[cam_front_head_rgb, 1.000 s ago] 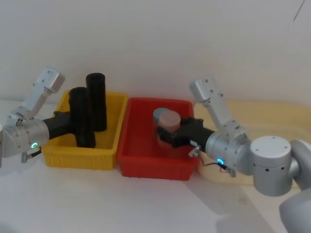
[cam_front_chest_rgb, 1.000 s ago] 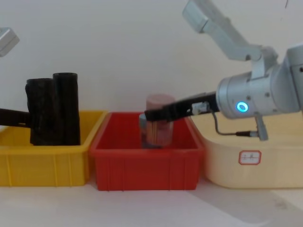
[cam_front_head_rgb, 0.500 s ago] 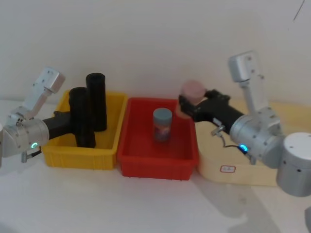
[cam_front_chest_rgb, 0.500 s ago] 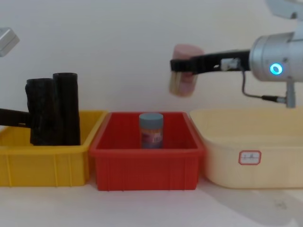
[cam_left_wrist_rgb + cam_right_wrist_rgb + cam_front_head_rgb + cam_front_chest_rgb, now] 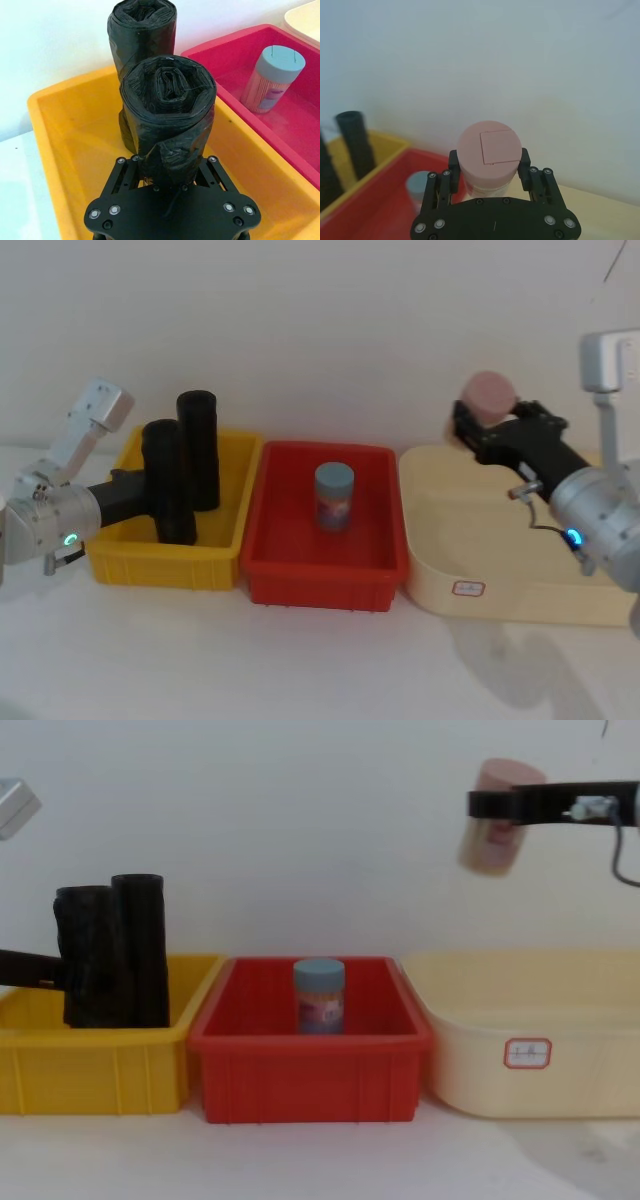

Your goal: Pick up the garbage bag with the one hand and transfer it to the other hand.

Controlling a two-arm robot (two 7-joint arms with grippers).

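Silver cylindrical left arm (image 5: pixel 45 525), green-teal ring light (image 5: pixel 68 538), boxy grey link (image 5: pixel 98 410), flat black left tool (image 5: pixel 172 165) dotted with silver screws (image 5: pixel 111 210), silver right arm (image 5: pixel 605 525), blue ring light (image 5: pixel 570 536), thin dark cable (image 5: pixel 532 522) at its wrist, matching black screw-studded right tool (image 5: pixel 489 160)

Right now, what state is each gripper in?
Left gripper: closed on the garbage bag, which stands in the yellow bin.
Right gripper: closed on a pink-lidded jar, held above the cream tub.
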